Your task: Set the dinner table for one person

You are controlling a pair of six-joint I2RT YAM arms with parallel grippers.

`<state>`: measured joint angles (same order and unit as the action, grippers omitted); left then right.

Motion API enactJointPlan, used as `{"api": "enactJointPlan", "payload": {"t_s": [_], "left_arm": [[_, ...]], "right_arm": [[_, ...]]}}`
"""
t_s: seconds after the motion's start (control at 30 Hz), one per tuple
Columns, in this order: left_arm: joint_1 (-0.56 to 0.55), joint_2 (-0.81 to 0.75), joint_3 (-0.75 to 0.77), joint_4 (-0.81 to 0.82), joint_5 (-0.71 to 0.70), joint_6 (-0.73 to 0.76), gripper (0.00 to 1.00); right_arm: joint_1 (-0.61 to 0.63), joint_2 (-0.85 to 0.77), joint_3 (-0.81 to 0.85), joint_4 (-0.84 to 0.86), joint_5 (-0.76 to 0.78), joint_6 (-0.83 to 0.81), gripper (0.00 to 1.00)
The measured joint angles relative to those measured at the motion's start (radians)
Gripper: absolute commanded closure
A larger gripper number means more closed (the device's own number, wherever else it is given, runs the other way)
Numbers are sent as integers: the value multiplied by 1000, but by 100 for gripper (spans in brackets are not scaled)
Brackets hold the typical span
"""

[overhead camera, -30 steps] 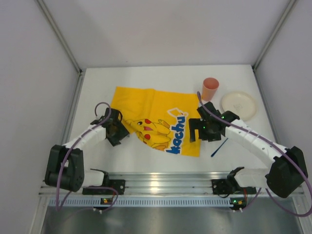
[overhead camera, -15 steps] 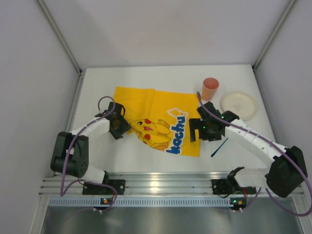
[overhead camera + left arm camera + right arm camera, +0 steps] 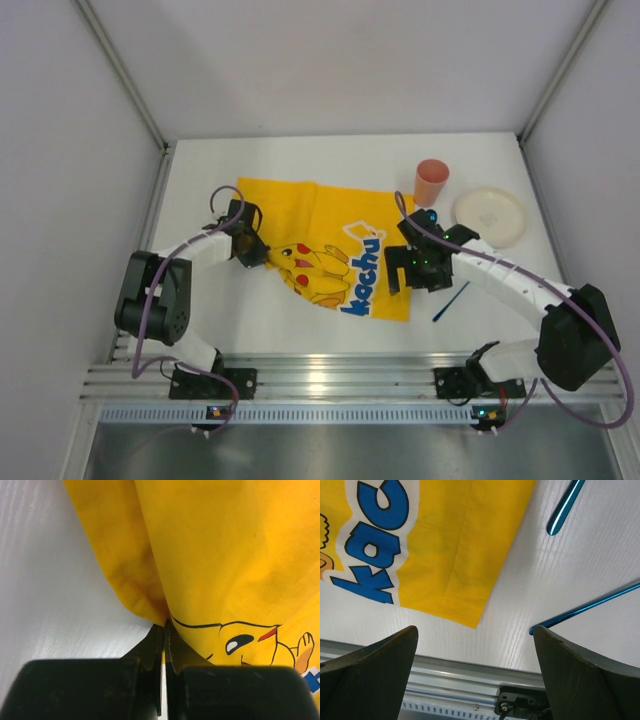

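Observation:
The dinner table (image 3: pixel 300 160) is a white tabletop. On it lies a yellow Pikachu mat (image 3: pixel 320 225), creased and slightly skewed. My left gripper (image 3: pixel 262 256) is at the mat's left edge and is shut on a pinched fold of the yellow cloth (image 3: pixel 150 605); a sliver of yellow shows between its fingertips (image 3: pixel 159 635). My right gripper (image 3: pixel 412 279) hovers open over the mat's near right corner (image 3: pixel 470 615), with nothing between its fingers (image 3: pixel 380 655).
An orange cup (image 3: pixel 431 181) and a cream plate (image 3: pixel 489 216) stand at the back right. A thin blue utensil (image 3: pixel 450 302) lies right of the mat, and blue rods (image 3: pixel 590 607) show in the right wrist view. A metal rail (image 3: pixel 320 375) lines the near edge.
My left gripper moved away from the near edge to the mat's left edge and shut on the cloth. The right gripper shifted slightly left and stayed open.

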<state>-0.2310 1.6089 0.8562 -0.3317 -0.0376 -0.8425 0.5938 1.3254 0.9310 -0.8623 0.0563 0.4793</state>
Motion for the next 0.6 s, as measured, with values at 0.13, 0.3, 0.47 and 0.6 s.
{"api": "enactJointPlan", "payload": {"t_s": [0.13,0.3,0.47,0.6], "left_arm": [[-1,4,17,-27,3,32,100],[-5,-19,51,-175,-24,103,100],[-4,-127,102,-348,-70,191,100],[7,-245,138,-465,-106,248,100]], "right_arm": [[-1,45,-1,24,-9,-8,0],[-10,205,0,126,-64,-9,1],[-11,329,48,154,-98,-11,1],[-21,356,74,144,-106,-6,1]]}}
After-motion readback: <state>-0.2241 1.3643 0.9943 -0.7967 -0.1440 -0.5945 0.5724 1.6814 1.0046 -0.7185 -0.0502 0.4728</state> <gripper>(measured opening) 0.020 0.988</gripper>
